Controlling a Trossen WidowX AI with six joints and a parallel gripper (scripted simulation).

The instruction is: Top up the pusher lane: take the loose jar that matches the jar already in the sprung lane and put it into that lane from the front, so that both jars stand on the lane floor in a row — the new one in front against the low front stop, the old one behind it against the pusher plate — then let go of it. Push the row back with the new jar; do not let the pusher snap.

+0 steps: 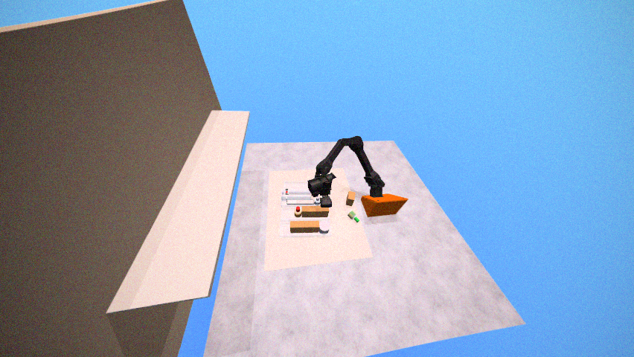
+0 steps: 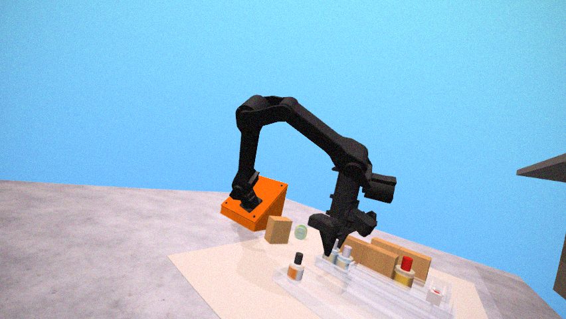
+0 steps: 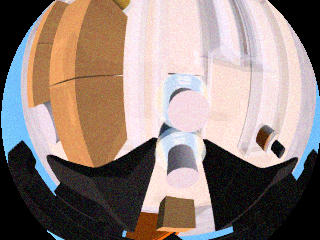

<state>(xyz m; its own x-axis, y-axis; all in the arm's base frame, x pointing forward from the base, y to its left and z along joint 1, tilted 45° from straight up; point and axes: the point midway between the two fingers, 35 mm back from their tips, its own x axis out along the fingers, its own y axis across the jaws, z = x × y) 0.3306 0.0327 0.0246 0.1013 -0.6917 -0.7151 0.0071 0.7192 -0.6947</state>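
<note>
My gripper (image 2: 334, 250) (image 3: 179, 143) is shut on a jar with a pale blue label and a lilac cap. This held jar (image 3: 181, 157) (image 2: 333, 256) is at the front end of the clear lane (image 2: 336, 273), about upright. The matching jar (image 2: 344, 262) (image 3: 188, 110) stands in the lane directly behind it, cap up. The two jars are very close; I cannot tell whether they touch. The held jar's base is partly hidden by the fingers and the clear front, so its contact with the floor is unclear. The pusher plate is hard to make out.
Brown boxes (image 1: 315, 211) (image 2: 378, 259) (image 3: 100, 75) stand in a row beside the lane, with a red-capped jar (image 1: 298, 213) (image 2: 404, 277). A black-capped jar (image 2: 295, 272) (image 3: 265, 136) stands on the other side. A green jar (image 1: 352, 215) lies near a small box (image 2: 278, 230) (image 3: 177, 214).
</note>
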